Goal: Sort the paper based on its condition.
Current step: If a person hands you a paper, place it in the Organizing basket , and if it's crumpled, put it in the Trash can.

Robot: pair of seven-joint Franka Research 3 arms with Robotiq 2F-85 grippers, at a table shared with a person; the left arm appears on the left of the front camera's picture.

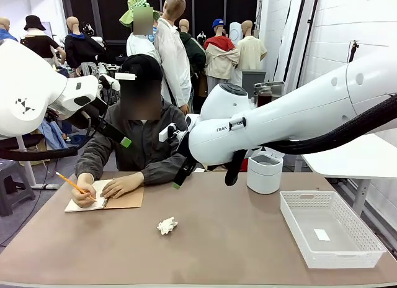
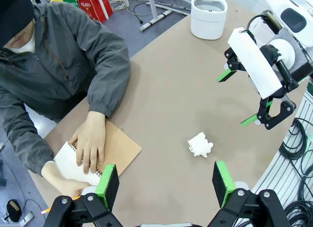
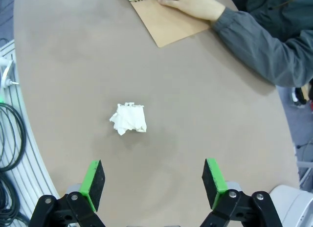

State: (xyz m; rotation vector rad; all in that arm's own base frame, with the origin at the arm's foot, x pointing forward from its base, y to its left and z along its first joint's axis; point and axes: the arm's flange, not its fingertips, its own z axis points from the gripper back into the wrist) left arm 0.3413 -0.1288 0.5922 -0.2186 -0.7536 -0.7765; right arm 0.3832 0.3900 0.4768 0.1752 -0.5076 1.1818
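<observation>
1. Paper (image 1: 167, 225): one crumpled off-white ball, loose on the table (image 1: 236, 263) near ctr, well apart from every container. Neither gripper touches it.
2. L gripper (image 2: 165, 180): fingers spread apart, nothing between the pads. It hangs above the table w/ the ball ahead of it.
3. R gripper (image 3: 153, 180): fingers likewise spread, empty, held high and looking down on the ball. Judged: both arms sit in a standby pose, clear of the person's work area.
4. Person (image 1: 139, 154): one hand (image 1: 122, 185) pins the notebook (image 1: 127, 200) flat, the other writes w/ a pencil (image 1: 71, 184). Notebook lies at the far L of the table, close to the person.
5. Basket (image 1: 344, 260): white, mesh-walled, on the R side of the table. It holds one small white slip (image 1: 321, 234); nothing else seen inside.
6. Bin (image 1: 264, 173): white, round, at the far R. Contents cannot be told.
7. Judged: crumpled condition suggests the bin as dest.; flat sheets prob. go to the basket.
</observation>
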